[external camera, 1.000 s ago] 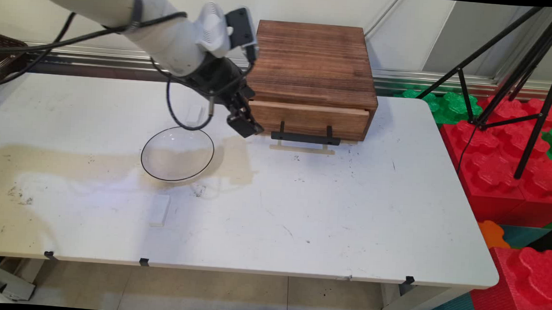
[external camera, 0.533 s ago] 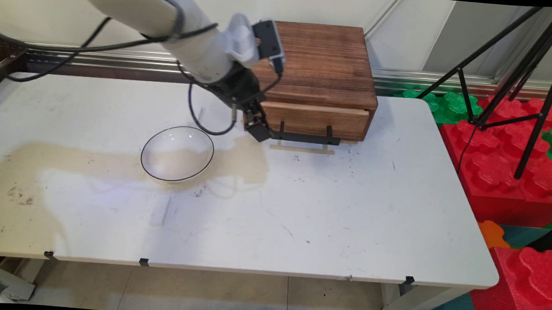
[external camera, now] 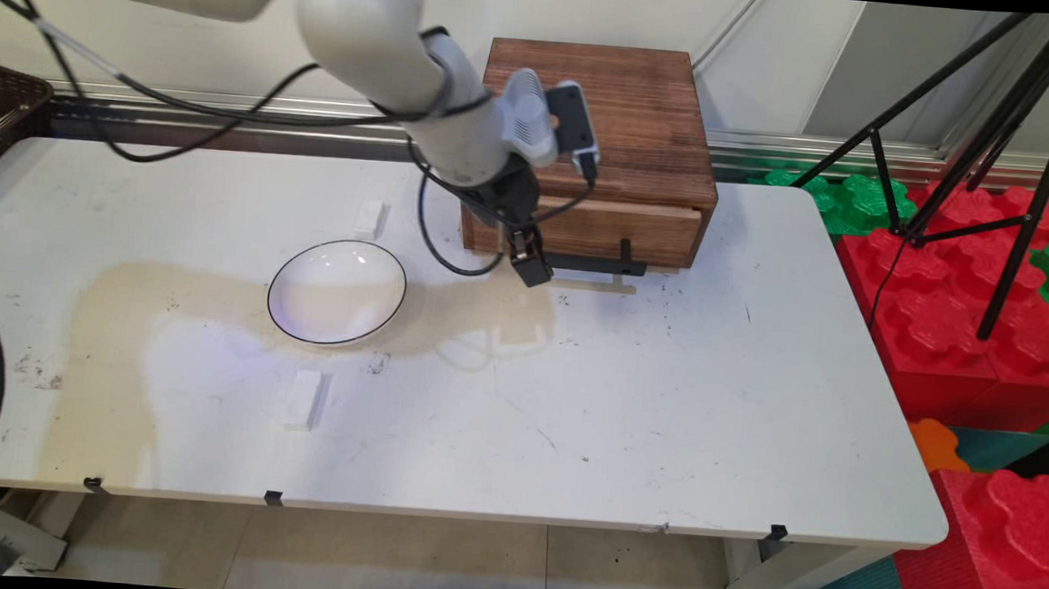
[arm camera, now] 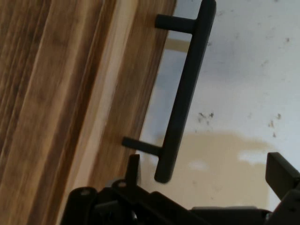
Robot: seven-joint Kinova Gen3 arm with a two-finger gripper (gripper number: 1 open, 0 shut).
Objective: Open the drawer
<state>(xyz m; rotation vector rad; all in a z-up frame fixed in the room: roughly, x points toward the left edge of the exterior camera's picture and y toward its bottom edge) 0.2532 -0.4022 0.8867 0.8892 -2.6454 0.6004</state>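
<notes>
"Hovering low over the white table (external camera: 663,412), my gripper (external camera: 531,269) sits at the left end of the black handle (external camera: 595,264) on the wooden drawer box (external camera: 589,125)," I tell the desk from the remote console.

"Open or closed?"

"Spread wide. In the hand view the gripper (arm camera: 207,161) has one finger (arm camera: 133,164) close beside the handle (arm camera: 180,98) and the other far off at the edge. The bar's near end lies in the gap between them. I can't tell whether anything is touching it."

"And the drawer?"

"The drawer front (external camera: 601,226) looks flush with the box, its handle standing out on two short posts. From my gripper, the bar runs off toward 3 o'clock."

"What else is around?"

"A white bowl (external camera: 337,292) with a thin dark rim lies well apart from the gripper, toward 8 o'clock. One small white block (external camera: 369,219) lies at the bowl's 12 o'clock, another small white block (external camera: 304,399) at its 6 o'clock. Black cables (external camera: 440,253) loop down from my arm's wrist. Off the table at 3 o'clock, a black tripod (external camera: 999,132) stands over red and green foam blocks (external camera: 985,359). A dark basket (external camera: 8,108) shows at the far left."
</notes>
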